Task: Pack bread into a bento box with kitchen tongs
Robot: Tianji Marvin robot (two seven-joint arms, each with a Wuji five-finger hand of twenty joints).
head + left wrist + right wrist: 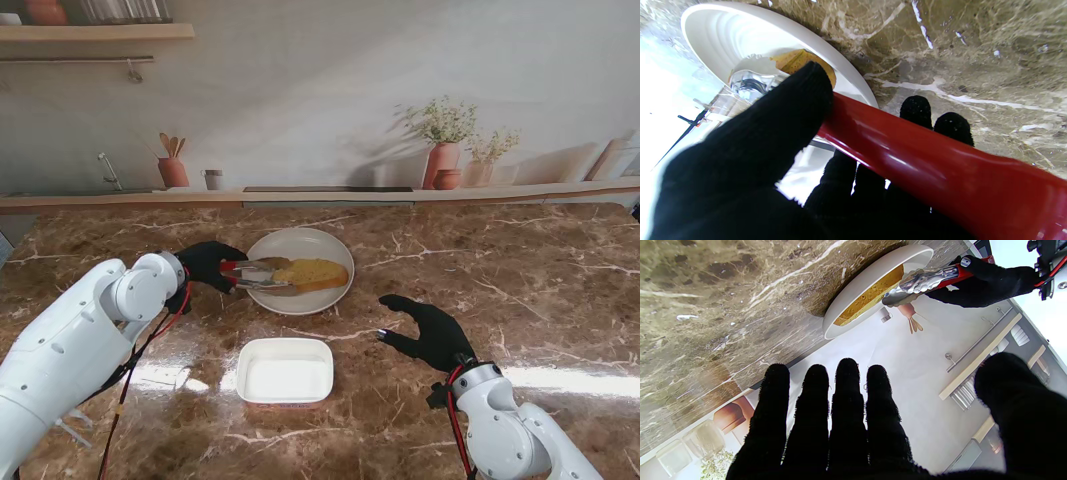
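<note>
Bento box (285,370) is the landmark: bare desk (520,260) on both its sides; plate (325,292) just beyond it; right hand (432,333) flat to its right, apart.

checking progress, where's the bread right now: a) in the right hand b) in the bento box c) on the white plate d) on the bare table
c: the bread lies on the white plate, with the tongs in the left hand at it; the bento box holds nothing.

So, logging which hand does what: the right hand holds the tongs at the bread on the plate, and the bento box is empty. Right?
Not quite: the left hand holds the tongs at the bread on the plate, per the stand view. The bento box is empty.
</note>
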